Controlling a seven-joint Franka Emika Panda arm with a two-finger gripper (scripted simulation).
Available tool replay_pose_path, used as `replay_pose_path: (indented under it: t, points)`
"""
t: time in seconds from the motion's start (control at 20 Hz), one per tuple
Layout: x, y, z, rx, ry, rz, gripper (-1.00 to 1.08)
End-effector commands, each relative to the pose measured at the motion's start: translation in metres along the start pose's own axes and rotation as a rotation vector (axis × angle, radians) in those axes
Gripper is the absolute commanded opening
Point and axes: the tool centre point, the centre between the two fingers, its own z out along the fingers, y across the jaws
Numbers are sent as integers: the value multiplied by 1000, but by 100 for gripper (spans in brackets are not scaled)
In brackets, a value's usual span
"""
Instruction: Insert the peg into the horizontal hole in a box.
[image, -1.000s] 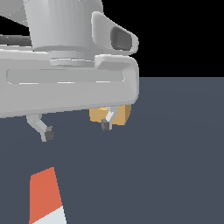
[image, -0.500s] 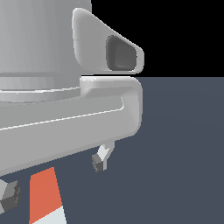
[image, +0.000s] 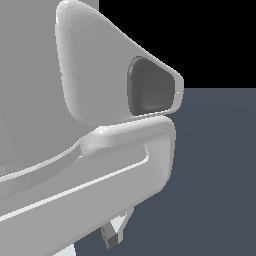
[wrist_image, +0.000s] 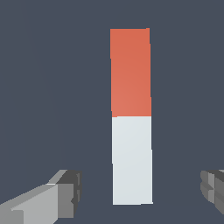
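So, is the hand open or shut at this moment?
Open. In the wrist view the two fingers stand wide apart, one on each side of the peg, and neither touches it. The hand holds nothing.

Peg (wrist_image: 131, 116): flat matt finish, no gloss, no grain; orange-red half and pale grey-white half equally smooth, plastic-like, sharp clean edges.

Floor (wrist_image: 48, 87): uniform dark slate-blue, matt, smooth, no texture.

Arm housing (image: 75, 150): light grey, smooth, moulded plastic look, soft sheen with bright highlight lines along rounded edges; dark grey matt recess (image: 150, 87) at 2 o'clock of exterior view.

Fingers (wrist_image: 48, 201): pale grey smooth bodies, semi-matt; tips carry darker grey pads (wrist_image: 72, 192), duller, ribbed-looking, rubbery.
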Motion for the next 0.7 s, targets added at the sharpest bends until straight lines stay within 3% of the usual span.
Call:
replay_pose_path:
  t: [0.0,0.65]
  points:
    - [-5,-1,2,0,0,-12,100]
    - [-7,-2,24,0,0,-15,100]
